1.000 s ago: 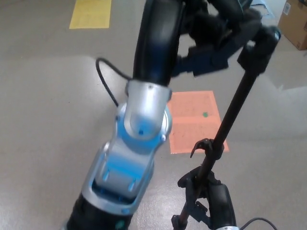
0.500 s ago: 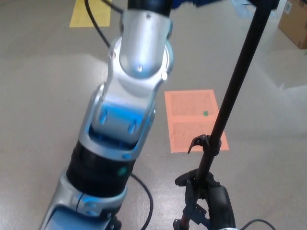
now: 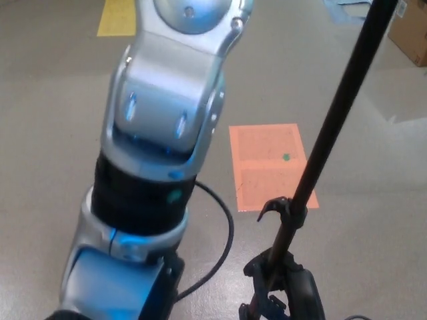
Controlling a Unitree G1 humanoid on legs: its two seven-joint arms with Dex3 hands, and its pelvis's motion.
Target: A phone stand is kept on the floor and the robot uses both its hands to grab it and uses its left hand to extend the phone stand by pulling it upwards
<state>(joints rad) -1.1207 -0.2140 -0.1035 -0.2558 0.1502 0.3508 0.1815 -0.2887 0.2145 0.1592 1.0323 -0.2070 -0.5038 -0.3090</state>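
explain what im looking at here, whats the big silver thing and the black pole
This is one picture from a camera on a humanoid robot's head, looking down at the floor. The big silver and black shape is the robot's own left arm, raised so high that its hand is out of the picture. The thin black pole is a phone stand standing on the floor, running up past the top edge. Low down, the robot's right hand sits at the pole's lower section, beside a small clamp lever; I can't tell how firmly it grips. On the floor lie an orange mat, a yellow mat, and a cardboard box. A black cable hangs from the arm.
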